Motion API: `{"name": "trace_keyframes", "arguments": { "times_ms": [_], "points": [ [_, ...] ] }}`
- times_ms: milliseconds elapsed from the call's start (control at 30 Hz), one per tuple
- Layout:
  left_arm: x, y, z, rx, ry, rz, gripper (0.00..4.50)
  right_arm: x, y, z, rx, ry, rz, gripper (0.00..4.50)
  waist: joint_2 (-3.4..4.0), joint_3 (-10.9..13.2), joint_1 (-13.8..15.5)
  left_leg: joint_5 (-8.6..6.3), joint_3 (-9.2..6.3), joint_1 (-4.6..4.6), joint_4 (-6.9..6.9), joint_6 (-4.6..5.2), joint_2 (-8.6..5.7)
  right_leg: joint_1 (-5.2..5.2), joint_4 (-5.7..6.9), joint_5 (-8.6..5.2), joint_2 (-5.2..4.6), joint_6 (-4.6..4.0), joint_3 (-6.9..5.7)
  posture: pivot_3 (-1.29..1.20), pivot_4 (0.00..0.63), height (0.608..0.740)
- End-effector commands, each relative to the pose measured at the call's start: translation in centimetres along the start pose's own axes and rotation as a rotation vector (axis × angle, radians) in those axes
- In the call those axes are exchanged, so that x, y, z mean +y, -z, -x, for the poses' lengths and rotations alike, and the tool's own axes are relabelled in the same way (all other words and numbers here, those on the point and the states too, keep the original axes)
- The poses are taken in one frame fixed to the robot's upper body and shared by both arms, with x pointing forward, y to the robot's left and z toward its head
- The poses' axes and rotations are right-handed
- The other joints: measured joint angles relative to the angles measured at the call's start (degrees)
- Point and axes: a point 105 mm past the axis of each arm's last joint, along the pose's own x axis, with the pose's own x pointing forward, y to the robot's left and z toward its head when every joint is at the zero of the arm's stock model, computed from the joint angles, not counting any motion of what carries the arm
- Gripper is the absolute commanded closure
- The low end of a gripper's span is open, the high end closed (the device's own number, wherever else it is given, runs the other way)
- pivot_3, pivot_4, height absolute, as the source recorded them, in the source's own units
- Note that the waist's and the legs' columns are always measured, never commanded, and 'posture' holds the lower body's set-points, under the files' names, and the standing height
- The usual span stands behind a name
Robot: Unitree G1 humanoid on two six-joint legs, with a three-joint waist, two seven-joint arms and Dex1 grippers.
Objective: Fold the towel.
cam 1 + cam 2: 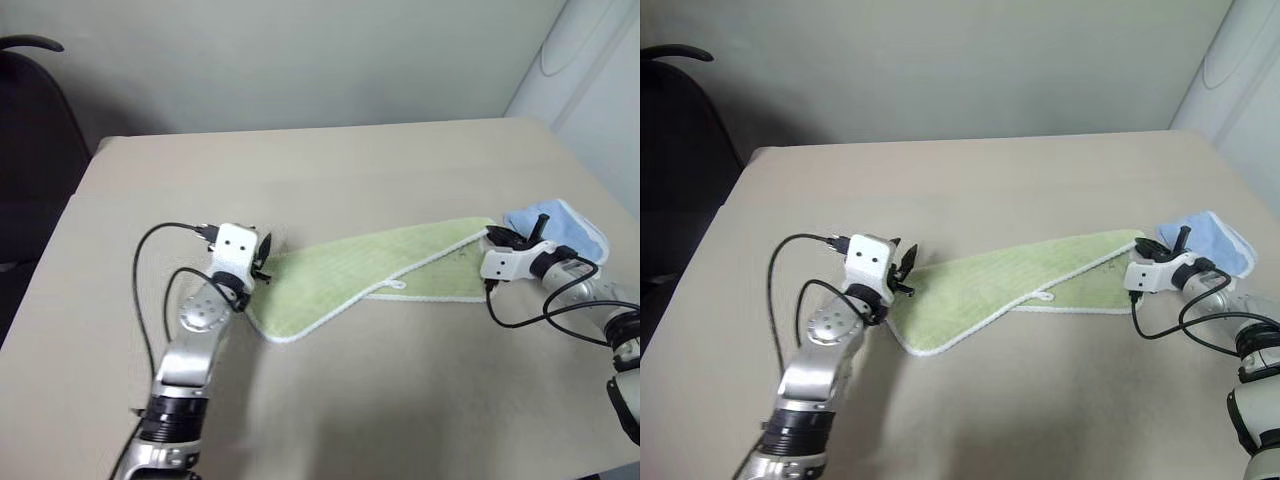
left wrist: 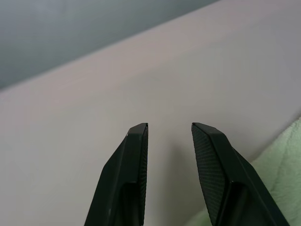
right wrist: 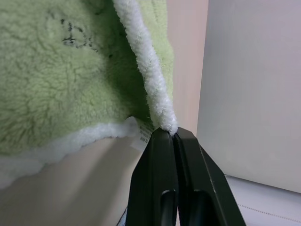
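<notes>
Your right end effector (image 3: 171, 134) is clenched on the towel's (image 1: 375, 270) white-edged corner; the towel lies stretched across the tabletop (image 1: 330, 170). Your left end effector (image 2: 169, 129) stands apart, seemingly empty, beside the opposite end.

Soft, even indoor light; faint shadows under the arms on the table (image 1: 350, 400); far left corner dark; close wrist views slightly soft.

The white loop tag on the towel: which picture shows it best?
The right eye view: the white loop tag lies plain on the towel's edging. The left eye view shows it too; the wrist views show terry and edging.
</notes>
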Motion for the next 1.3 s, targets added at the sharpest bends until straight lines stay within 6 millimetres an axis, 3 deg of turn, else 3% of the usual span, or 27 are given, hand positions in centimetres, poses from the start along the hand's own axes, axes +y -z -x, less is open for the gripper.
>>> {"name": "trace_keyframes", "arguments": {
  "times_ms": [33,233,333,533,767,1000,1133,1300],
  "points": [
    [-1.7,-2.1,2.5,-0.082,0.282,-0.07,2.05,-2.0,0.1,-0.1,0.004,0.078,-0.009,4.5,0.01,0.0,-0.1,0.0,0.0,-0.02,-0.02,0.0,0.0,-0.04,0.02,0.0,-0.01,0.0,0.0,0.0,0.15,0.74],
    [-3.5,0.3,6.5,0.057,0.644,-0.199,0.04,-1.7,-0.5,-0.5,-0.011,0.082,-0.026,4.5,0.04,0.0,0.0,0.0,-0.01,-0.17,-0.05,0.0,0.03,-0.18,0.02,0.01,-0.05,-0.03,-0.01,0.0,0.15,0.74],
    [-4.8,1.6,8.4,0.135,0.847,-0.239,0.04,-1.5,-0.9,-0.7,-0.023,0.086,-0.04,4.5,0.05,0.0,0.0,0.0,-0.01,-0.25,-0.06,0.0,0.04,-0.26,0.02,0.02,-0.06,-0.03,-0.01,0.0,0.15,0.74],
    [-6.6,2.7,10.1,0.206,1.072,-0.259,0.04,-1.0,-1.1,-0.5,-0.025,0.088,-0.056,4.5,0.06,0.0,0.0,0.01,-0.04,-0.59,-0.05,-0.01,0.05,-0.56,0.05,0.02,-0.09,-0.03,-0.03,0.0,0.15,0.74],
    [-6.6,3.9,7.6,0.227,1.032,-0.345,0.04,-0.5,-1.0,0.1,-0.011,0.095,-0.076,4.5,0.32,-0.2,0.2,0.05,-0.12,-0.64,-0.05,-0.01,0.05,-0.55,0.05,0.03,-0.17,-0.05,-0.1,0.0,0.15,0.74],
    [-6.5,3.9,6.9,0.215,1.016,-0.354,0.04,-0.2,-0.8,0.5,-0.002,0.09,-0.082,4.5,0.71,-0.4,0.3,0.1,-0.12,-0.6,-0.05,0.08,-0.02,-0.42,0.02,0.03,-0.41,-0.02,-0.16,0.0,0.15,0.74],
    [-6.3,4.0,6.6,0.215,1.0,-0.37,0.86,-0.3,-0.9,0.4,-0.004,0.087,-0.083,4.5,0.75,-0.4,0.3,0.11,-0.12,-0.6,-0.05,0.1,-0.03,-0.41,0.0,0.04,-0.42,0.0,-0.17,0.0,0.15,0.74],
    [-6.1,4.0,6.7,0.21,0.989,-0.353,2.54,-0.2,-1.2,0.1,-0.011,0.082,-0.083,4.5,0.76,-0.4,0.2,0.11,-0.12,-0.6,-0.06,0.11,-0.03,-0.43,0.0,0.04,-0.42,0.0,-0.17,0.0,0.15,0.74]
  ]
}}
